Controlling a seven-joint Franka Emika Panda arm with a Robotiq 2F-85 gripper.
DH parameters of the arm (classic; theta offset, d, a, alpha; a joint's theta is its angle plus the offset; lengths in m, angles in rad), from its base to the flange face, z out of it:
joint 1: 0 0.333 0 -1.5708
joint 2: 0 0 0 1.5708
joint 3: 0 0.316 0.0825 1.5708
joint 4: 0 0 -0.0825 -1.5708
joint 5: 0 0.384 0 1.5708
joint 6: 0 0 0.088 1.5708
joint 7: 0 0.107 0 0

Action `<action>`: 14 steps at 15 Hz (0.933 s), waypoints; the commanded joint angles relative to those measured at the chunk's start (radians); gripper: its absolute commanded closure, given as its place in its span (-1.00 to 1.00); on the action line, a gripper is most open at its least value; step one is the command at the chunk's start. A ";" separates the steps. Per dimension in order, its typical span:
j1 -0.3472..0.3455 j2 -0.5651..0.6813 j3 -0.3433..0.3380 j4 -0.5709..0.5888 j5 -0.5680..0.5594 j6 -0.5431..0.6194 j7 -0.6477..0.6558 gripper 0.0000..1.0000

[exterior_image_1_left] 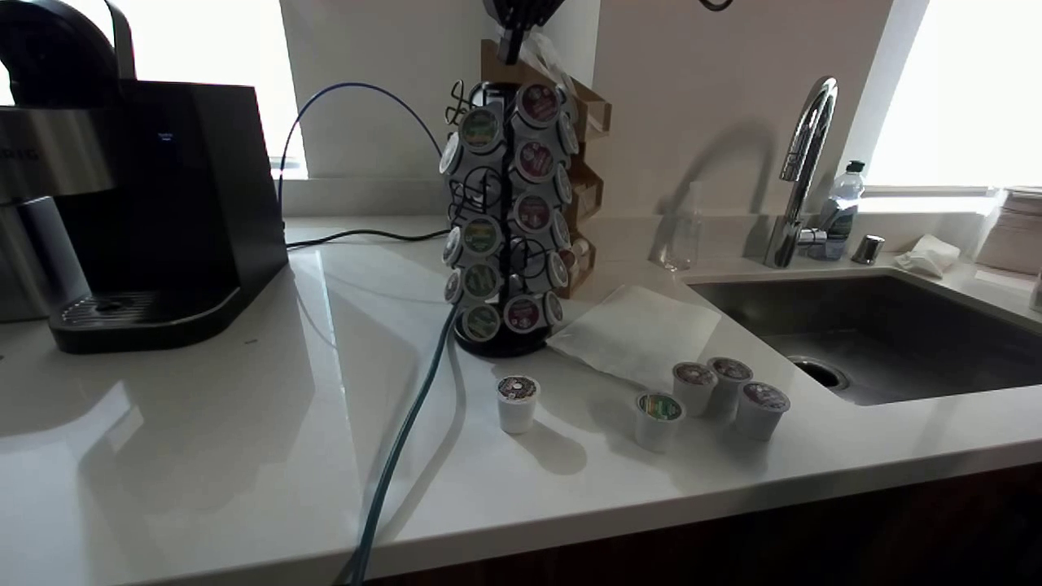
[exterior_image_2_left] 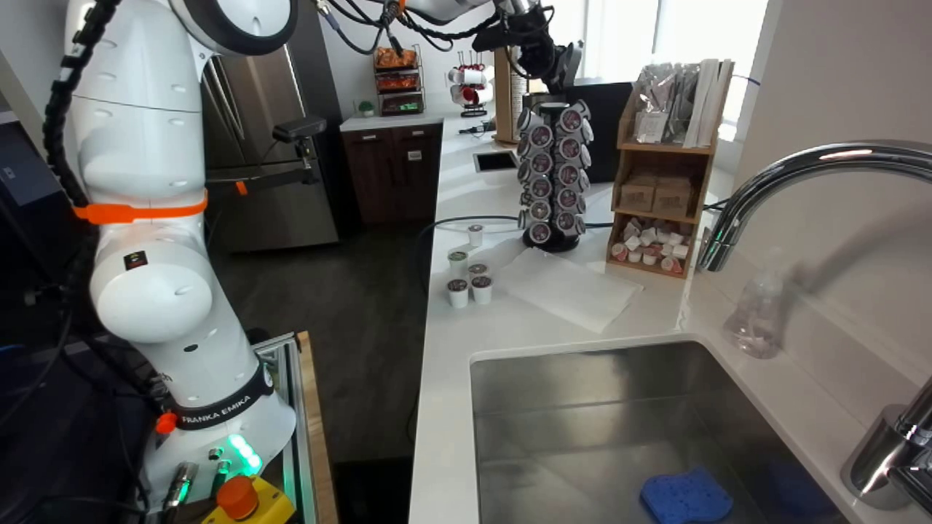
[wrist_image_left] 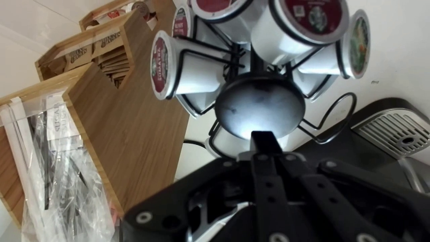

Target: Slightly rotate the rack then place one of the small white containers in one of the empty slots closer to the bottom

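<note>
Gripper (wrist_image_left: 265, 142) closest in wrist view, fingertips together, just above top of rack (wrist_image_left: 260, 102). Exterior view: five small white containers (exterior_image_1_left: 658, 433) upright on counter (exterior_image_1_left: 269, 456), one apart from rest. Exterior view: blue sponge (exterior_image_2_left: 686, 496) in sink (exterior_image_2_left: 553, 415).

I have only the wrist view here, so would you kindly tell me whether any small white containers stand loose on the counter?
Observer: Yes, both exterior views show five small white containers standing upright on the counter.
Operator: Thank you; are they all grouped together?
Observer: No, four are clustered, while the fifth container stands apart, in front of the rack as seen in an exterior view.
Operator: And does that rack have a free place low down?
Observer: It seems so: in an exterior view, an empty wire slot shows just above a red-topped pod in the bottom row.
</note>
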 commanded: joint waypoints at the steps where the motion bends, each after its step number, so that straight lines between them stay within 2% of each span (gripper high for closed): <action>1: 0.007 0.014 -0.002 0.036 0.027 -0.068 -0.009 1.00; 7: 0.006 0.022 -0.003 0.052 0.043 -0.118 -0.001 1.00; 14: 0.004 0.030 -0.003 0.046 0.064 -0.122 -0.002 1.00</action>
